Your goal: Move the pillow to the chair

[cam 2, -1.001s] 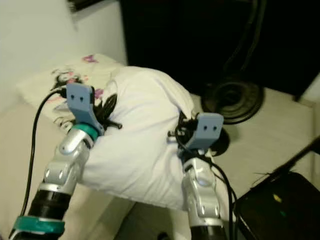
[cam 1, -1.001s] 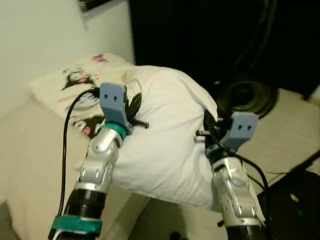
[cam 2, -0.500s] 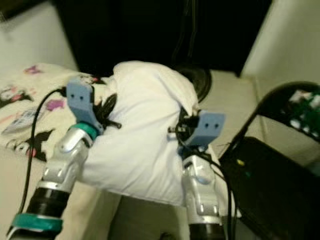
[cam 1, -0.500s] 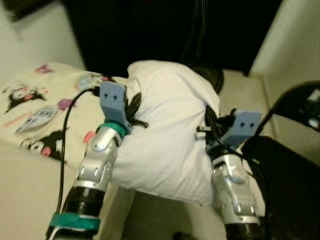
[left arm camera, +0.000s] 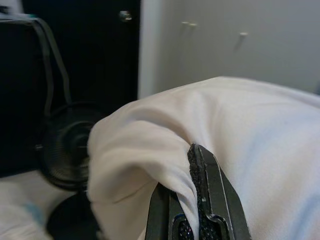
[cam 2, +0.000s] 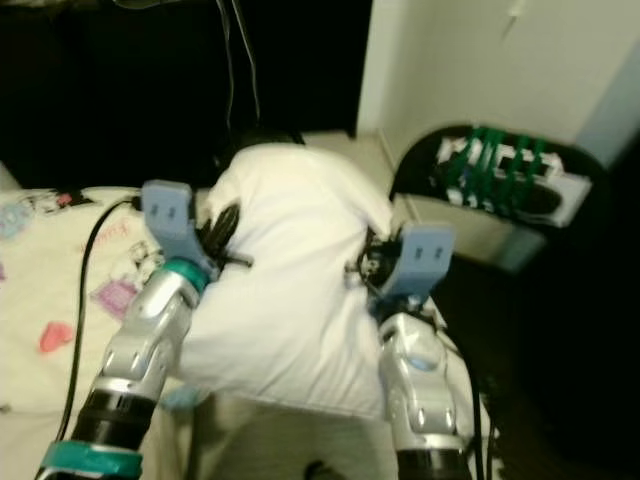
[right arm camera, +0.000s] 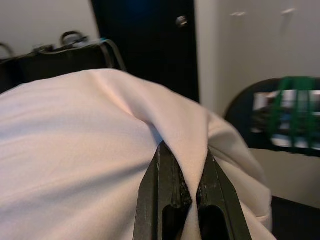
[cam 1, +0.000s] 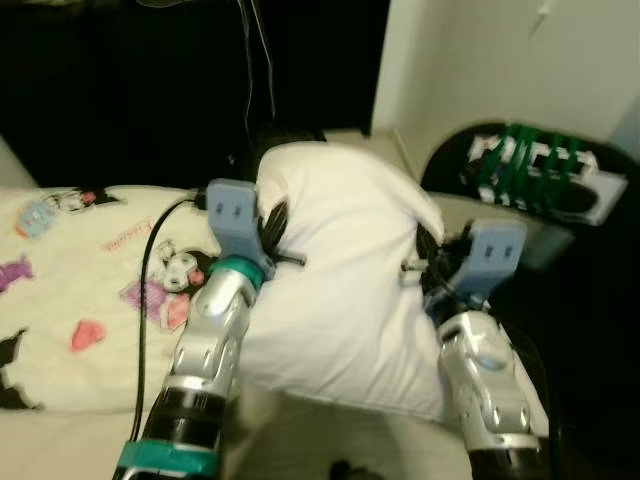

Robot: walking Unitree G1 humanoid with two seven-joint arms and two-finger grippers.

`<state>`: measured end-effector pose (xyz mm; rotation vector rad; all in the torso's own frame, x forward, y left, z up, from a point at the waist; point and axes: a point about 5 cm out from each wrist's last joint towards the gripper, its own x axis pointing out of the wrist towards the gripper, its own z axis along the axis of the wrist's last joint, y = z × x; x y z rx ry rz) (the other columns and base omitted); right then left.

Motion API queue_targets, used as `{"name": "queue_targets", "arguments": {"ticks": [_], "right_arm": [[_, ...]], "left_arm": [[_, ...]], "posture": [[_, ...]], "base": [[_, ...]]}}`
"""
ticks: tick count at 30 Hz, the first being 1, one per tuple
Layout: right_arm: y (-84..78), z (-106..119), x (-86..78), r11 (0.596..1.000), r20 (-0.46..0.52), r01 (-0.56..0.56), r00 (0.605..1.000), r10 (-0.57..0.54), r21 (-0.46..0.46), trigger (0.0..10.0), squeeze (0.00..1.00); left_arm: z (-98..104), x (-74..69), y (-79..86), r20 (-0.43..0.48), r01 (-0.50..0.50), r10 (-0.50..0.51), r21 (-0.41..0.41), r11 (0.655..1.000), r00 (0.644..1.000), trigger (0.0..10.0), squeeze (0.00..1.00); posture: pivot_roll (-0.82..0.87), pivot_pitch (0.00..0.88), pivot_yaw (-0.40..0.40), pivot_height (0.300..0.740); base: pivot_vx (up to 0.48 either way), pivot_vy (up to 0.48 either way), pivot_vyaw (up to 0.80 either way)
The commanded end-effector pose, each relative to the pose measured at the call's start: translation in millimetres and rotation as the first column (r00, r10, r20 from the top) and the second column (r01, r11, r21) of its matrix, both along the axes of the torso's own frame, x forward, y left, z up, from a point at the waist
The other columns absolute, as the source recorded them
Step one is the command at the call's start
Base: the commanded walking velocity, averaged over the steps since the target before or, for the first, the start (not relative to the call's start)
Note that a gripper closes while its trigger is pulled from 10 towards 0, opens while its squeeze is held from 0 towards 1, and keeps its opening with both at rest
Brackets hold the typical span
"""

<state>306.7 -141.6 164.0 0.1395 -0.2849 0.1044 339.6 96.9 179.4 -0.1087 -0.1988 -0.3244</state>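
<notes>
While the white pillow [cam 1: 345, 270] hangs raised between both arms, the left gripper [left arm camera: 192, 187] and right gripper [right arm camera: 186, 192] each pinch a fold of it. Ahead right stands what seems a black chair [cam 1: 590, 330]; a patterned bed [cam 1: 80, 290] lies left.

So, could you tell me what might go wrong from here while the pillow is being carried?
Each end effector, left and right, pinches just a fold of the pillow cover, so the fabric could slip out. The pillow hangs across the head camera's forward view, so the black chair on the right may be misjudged. The floor fan beyond it could be bumped.
</notes>
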Motion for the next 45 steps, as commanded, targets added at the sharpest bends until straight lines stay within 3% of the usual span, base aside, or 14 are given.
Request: {"name": "queue_targets", "arguments": {"ticks": [1, 12, 19, 28, 33, 45], "right_arm": [[8.1, 10.3, -0.9, 0.999, 0.053, -0.038, 0.998, 0.037, 0.004, 10.0, 0.00], [6.9, 8.0, -2.8, 0.999, 0.038, -0.036, 0.999, 0.035, 0.009, 10.0, 0.00], [4.4, 4.0, -5.8, 1.000, 0.018, -0.025, 1.000, 0.025, 0.005, 10.0, 0.00], [2.5, -1.9, -8.1, 1.000, -0.015, -0.031, 0.999, 0.031, 0.003, 10.0, 0.00], [6.6, -9.3, -9.6, 0.997, -0.053, -0.066, 0.997, 0.064, -0.039, 10.0, 0.00], [3.3, -11.4, -11.8, 0.998, -0.059, -0.053, 0.997, 0.052, -0.019, 10.0, 0.00]], "left_arm": [[8.1, -1.3, -3.2, 0.052, 0.017, -0.016, -0.005, 1.000, 0.998, 10.0, 0.00], [5.6, -1.4, -1.9, 0.023, 0.018, -0.018, -0.018, 1.000, 1.000, 10.0, 0.00], [-3.1, -5.1, -11.6, -0.020, 0.071, -0.071, 0.025, 0.997, 0.997, 10.0, 0.00], [-5.3, -4.8, -13.3, -0.020, 0.049, -0.048, 0.039, 0.998, 0.999, 10.0, 0.00], [-8.5, -4.2, -11.5, -0.032, 0.026, -0.026, 0.018, 0.999, 0.999, 10.0, 0.00], [-9.2, -9.1, -16.1, -0.025, 0.070, -0.069, 0.007, 0.998, 0.997, 10.0, 0.00]], "posture": [[-0.04, 0.000, 0.071, 0.740], [-0.04, 0.000, 0.075, 0.740], [-0.05, 0.010, 0.079, 0.740], [-0.05, 0.016, 0.077, 0.740], [-0.06, 0.020, 0.077, 0.740], [-0.05, 0.030, 0.070, 0.740]], "base": [[0.000, 0.000, -0.80], [0.000, 0.000, -0.80], [0.000, 0.000, -0.80], [0.000, 0.000, -0.77], [0.000, 0.000, 0.00], [0.000, 0.000, 0.00]]}}
